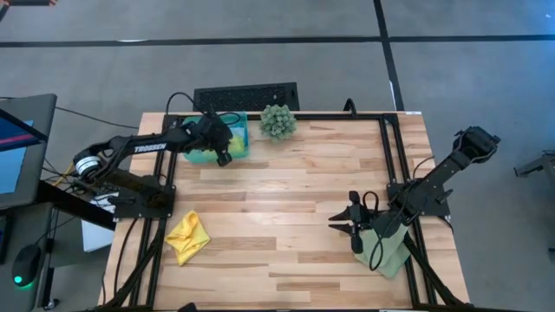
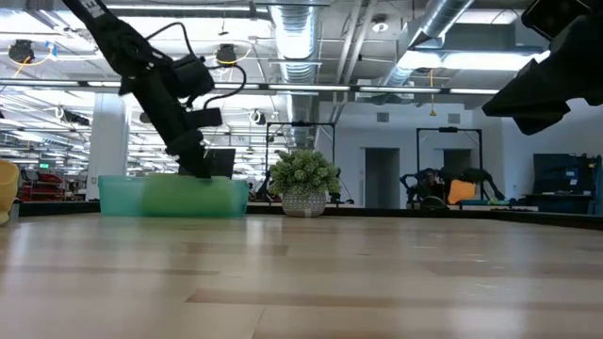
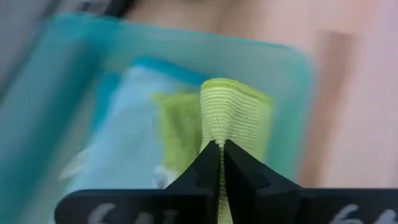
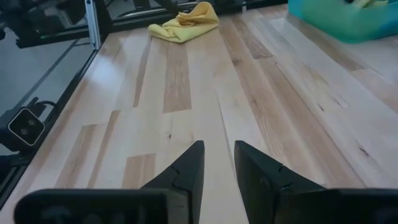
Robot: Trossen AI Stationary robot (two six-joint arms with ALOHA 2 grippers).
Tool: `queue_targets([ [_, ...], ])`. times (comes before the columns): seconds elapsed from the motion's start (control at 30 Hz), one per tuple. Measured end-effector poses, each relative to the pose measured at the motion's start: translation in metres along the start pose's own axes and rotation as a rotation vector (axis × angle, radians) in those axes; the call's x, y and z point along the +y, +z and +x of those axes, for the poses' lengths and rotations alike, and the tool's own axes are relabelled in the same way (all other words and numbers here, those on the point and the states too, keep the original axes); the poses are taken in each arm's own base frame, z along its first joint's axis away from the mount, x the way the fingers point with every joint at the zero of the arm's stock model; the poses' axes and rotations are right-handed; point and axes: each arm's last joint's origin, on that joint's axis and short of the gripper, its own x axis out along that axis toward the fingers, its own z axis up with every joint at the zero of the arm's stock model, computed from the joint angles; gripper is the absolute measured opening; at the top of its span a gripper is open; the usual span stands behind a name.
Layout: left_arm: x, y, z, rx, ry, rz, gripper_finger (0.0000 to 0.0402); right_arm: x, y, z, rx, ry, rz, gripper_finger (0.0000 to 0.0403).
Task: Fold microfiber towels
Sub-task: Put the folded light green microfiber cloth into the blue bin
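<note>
The left gripper (image 3: 220, 152) fingers were clenched on the lime green towel (image 3: 233, 112) inside the teal tray (image 1: 240, 139). The right gripper (image 4: 217, 158), fingers parted and empty, hovered over the worktop (image 1: 286, 217) well apart from the tray.

Overhead, table-level, two close wrist views

a pale wooden plank counter (image 1: 286, 191) stands on a grey floor (image 1: 260, 61) crossed by dark lines. a black textured panel lies just past the counter's far edge. beyond, a large hall shows exposed silver ducts (image 2: 301, 38), ceiling lights, white columns (image 2: 108, 132) and dark doorways (image 2: 377, 177).
</note>
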Motion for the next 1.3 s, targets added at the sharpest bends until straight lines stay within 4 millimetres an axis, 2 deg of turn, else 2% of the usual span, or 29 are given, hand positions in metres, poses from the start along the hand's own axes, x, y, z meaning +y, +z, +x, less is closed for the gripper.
queue_targets([
  [0.1, 0.000, 0.000, -0.008, 0.038, 0.134, -0.025, 0.0002, 0.000, 0.000, 0.000, 0.000, 0.000, -0.002, 0.0111],
  [0.2, 0.004, -0.001, -0.006, 0.046, 0.149, -0.026, 0.0001, 0.000, 0.000, 0.000, 0.002, -0.001, -0.006, 0.0111],
  [0.33, 0.012, -0.003, 0.011, 0.031, 0.138, -0.025, 0.0001, 0.000, -0.001, 0.000, 0.005, -0.003, -0.006, 0.0111],
  [0.53, 0.015, -0.010, 0.050, 0.015, 0.054, 0.016, 0.0000, 0.000, -0.001, 0.000, 0.005, -0.002, 0.003, 0.0111],
  [0.7, 0.015, -0.011, 0.062, 0.005, 0.037, -0.035, 0.0021, 0.000, -0.001, 0.000, 0.006, -0.001, 0.003, 0.0111],
  [0.87, 0.014, -0.009, 0.050, 0.007, 0.039, -0.050, 0.0092, 0.000, -0.001, 0.000, 0.006, -0.001, 0.004, 0.0111],
  [1.07, 0.020, 0.013, 0.013, 0.011, 0.067, -0.069, 0.0169, 0.000, -0.001, 0.000, 0.007, 0.001, 0.004, 0.0111],
  [1.2, 0.021, 0.018, -0.011, 0.085, 0.077, -0.094, 0.0188, 0.000, -0.001, 0.000, 0.009, 0.000, 0.002, 0.0111],
  [1.3, 0.016, 0.007, -0.020, 0.213, 0.029, -0.073, 0.0180, -0.001, -0.001, 0.000, 0.013, -0.002, 0.000, 0.0111],
])
